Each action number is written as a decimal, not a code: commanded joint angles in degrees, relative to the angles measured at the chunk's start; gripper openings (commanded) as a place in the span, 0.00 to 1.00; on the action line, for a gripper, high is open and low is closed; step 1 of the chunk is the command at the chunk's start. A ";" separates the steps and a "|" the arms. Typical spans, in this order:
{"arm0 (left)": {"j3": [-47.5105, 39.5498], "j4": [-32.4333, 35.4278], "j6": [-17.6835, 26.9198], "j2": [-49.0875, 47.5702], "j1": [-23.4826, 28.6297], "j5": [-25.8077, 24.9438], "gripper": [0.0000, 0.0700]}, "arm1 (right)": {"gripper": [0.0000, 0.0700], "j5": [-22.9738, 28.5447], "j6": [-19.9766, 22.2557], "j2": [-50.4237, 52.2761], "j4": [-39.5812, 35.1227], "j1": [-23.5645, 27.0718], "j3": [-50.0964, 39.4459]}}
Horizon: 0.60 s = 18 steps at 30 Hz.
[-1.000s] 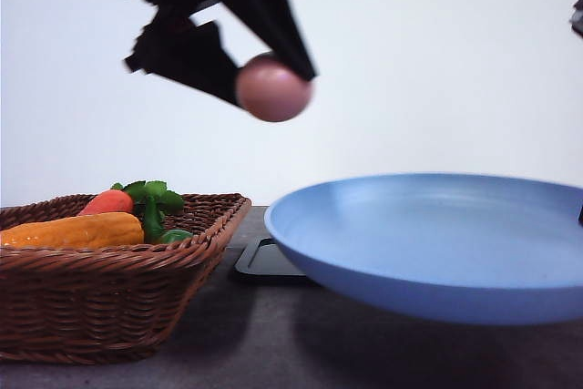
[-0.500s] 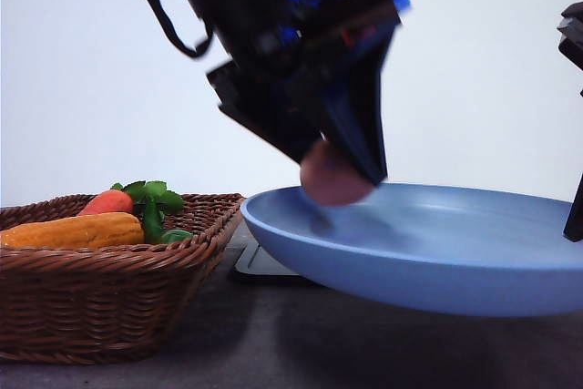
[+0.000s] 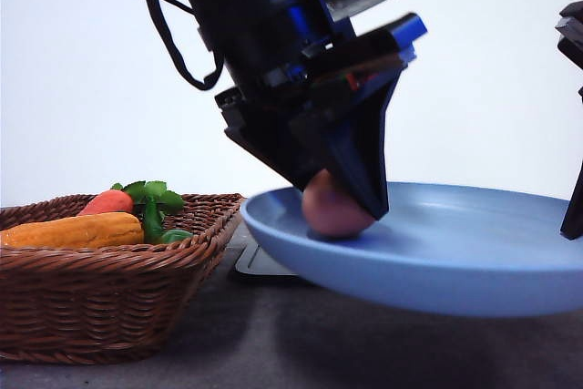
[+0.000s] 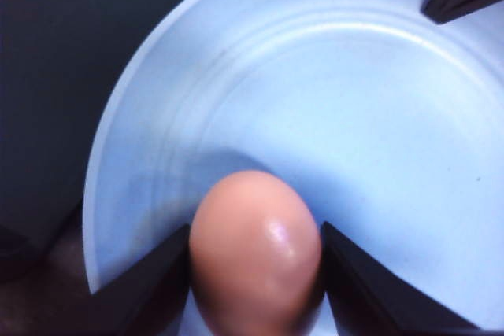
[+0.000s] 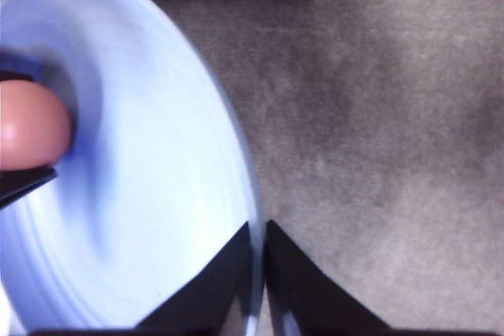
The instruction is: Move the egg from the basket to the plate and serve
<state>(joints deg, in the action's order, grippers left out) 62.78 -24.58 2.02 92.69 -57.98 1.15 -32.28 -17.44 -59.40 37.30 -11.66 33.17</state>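
While your left pincer was clamped on the egg, the egg sat low inside the plate, near the rim on the basket side, and it looked to be touching or just above the plate's floor; the front view was too shallow for you to be sure of contact. In the left wrist view the two dark fingers pressed the egg from both sides, so it had not been let go.

Your main risk was the plate itself. It was not resting on the bench: your right pincer had closed on the plate's rim and held the plate off the bench, tilted slightly. If you opened the left fingers there, the egg, smooth and round, could have rolled across the plate's floor toward the lower side, or over the shallow rim. Pushing down further with the left arm could have levered the plate out of that thin rim grip.

Your left arm came in steeply from above, wrist over the plate's basket-side edge and fingers pointed down and slightly forward. Your right arm reached in from the plate's far side from the basket, which held a carrot and a yellow-orange vegetable.
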 commanded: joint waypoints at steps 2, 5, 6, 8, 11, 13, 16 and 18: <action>0.70 0.25 -0.09 1.86 -0.59 -0.02 0.38 | 0.00 -0.63 -0.51 -0.48 -0.53 -0.20 0.26; 0.70 0.42 -1.19 1.88 -0.61 0.00 0.52 | 0.00 -0.63 -0.46 -0.49 -0.57 -0.20 0.26; 0.72 0.43 -1.88 1.88 -0.59 0.00 0.55 | 0.00 -0.63 -0.34 -0.50 -0.59 -0.20 0.26; 0.74 0.23 -2.79 1.80 -0.59 -0.02 0.57 | 0.00 -0.66 -0.15 -0.55 -0.60 -0.20 0.26; 1.15 -0.33 -2.98 1.43 -0.59 -0.02 0.57 | 0.00 -0.90 -0.17 -1.20 -0.64 -0.20 0.28; 1.59 -0.54 -3.10 0.68 -0.59 0.00 0.57 | 0.00 -1.01 -0.19 -2.11 -0.79 -0.19 0.35; 2.34 -1.21 -3.18 -1.59 -0.59 -0.01 0.56 | 0.00 -1.03 -0.18 -3.91 -1.26 -0.14 0.56; 3.08 -2.29 -3.17 -3.78 -0.54 0.00 0.56 | 0.00 -1.04 -0.15 -5.26 -2.22 -0.08 0.71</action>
<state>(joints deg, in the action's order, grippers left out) 63.81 -27.28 -0.84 90.10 -57.98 1.15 -32.47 -17.43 -63.89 36.16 -11.64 33.17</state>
